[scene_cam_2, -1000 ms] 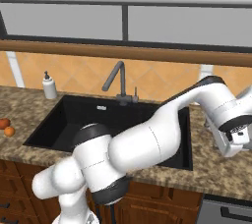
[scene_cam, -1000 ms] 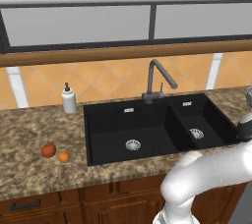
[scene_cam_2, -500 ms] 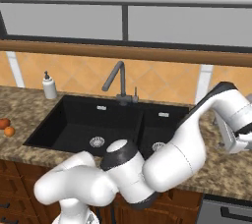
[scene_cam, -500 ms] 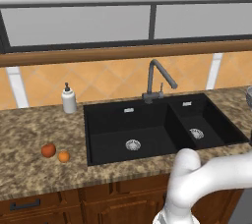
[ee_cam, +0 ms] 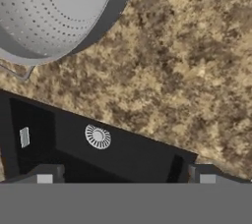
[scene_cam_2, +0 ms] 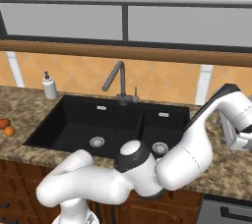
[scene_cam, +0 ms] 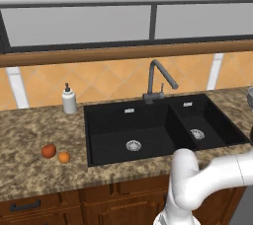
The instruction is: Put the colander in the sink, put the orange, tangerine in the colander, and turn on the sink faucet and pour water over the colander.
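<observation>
The colander [ee_cam: 49, 12], a round silvery perforated bowl, sits on the speckled counter right of the sink [scene_cam: 148, 130]; a sliver of its rim [scene_cam: 249, 93] shows at the left base view's right edge. My gripper [ee_cam: 125, 178] hangs open over the counter beside the sink's small basin, short of the colander and holding nothing. In the right base view the gripper [scene_cam_2: 235, 142] is at the far right edge. Two round fruits lie left of the sink, a larger reddish one [scene_cam: 48, 151] and a smaller orange one [scene_cam: 63, 157]. The sink faucet [scene_cam: 158, 78] stands behind the basins, with no water running.
A white soap dispenser [scene_cam: 69, 99] stands at the sink's back left corner. My arm [scene_cam_2: 197, 134] arches across the small basin toward the right. The tiled backsplash and a wooden sill run behind the granite counter [scene_cam: 29, 135].
The arm has swung farther right; the hand has slid toward the right base view's edge. The jaws stayed open.
</observation>
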